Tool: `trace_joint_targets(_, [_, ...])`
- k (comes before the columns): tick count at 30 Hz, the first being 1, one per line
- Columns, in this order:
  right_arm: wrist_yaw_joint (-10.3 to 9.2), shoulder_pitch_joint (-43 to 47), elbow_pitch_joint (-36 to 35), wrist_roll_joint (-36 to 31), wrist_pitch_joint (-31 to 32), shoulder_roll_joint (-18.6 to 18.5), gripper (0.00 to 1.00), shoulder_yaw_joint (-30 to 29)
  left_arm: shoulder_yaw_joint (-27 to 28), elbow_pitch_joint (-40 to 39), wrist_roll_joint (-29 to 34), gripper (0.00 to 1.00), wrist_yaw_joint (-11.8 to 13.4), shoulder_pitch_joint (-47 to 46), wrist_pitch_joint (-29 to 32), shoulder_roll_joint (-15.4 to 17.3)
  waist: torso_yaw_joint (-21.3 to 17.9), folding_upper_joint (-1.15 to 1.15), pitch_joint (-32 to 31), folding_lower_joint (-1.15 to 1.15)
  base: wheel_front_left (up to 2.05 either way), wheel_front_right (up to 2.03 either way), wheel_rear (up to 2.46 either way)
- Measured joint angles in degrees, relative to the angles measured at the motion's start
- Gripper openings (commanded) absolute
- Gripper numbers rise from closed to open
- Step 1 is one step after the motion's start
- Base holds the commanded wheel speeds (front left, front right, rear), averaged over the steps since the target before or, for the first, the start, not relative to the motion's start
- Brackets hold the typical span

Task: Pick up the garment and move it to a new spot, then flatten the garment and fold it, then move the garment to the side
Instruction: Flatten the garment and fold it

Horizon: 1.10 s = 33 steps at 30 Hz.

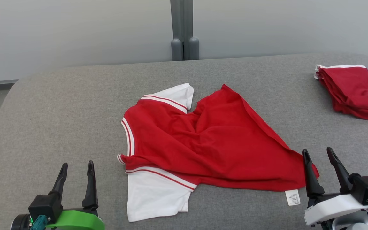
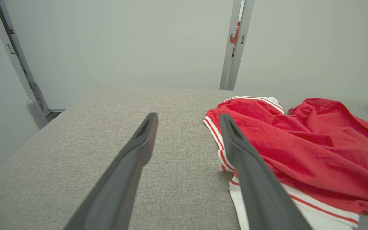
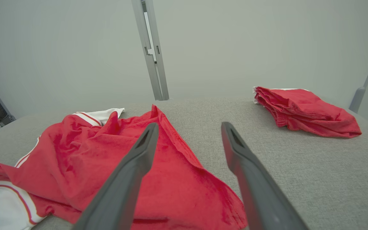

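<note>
The garment is a red T-shirt with white, red-striped sleeves, lying rumpled in the middle of the grey padded table. A white label sticks out at its near right hem. My left gripper stands open at the lower left, apart from the shirt, with nothing between its fingers. At the lower right my right gripper is open too, just off the shirt's near right corner. The left wrist view has the garment to the right of the left gripper. In the right wrist view the garment lies left of the right gripper.
A folded stack of red garments sits at the table's far right edge, also in the right wrist view as the red stack. A grey post rises behind the table against a pale wall. Bare grey surface spreads left of the shirt.
</note>
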Motion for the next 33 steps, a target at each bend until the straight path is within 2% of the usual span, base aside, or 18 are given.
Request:
trace_joint_targets(24, [0.01, 0.24, 1.60, -1.33, 0.00, 0.30, 1.00, -0.09, 0.04, 0.20, 0.16, 1.00, -0.20, 0.34, 0.00, 0.07, 0.37, 0.00, -0.37, 0.00, 0.00, 0.00, 0.00])
trace_joint_targets(33, [0.00, -1.21, 8.38, -2.97, 0.00, 0.41, 1.00, -3.61, -5.95, 4.86, 1.10, 1.00, -0.27, 1.33, -0.01, 0.07, 0.37, 0.00, 1.00, 0.00, 0.00, 0.00, 0.00])
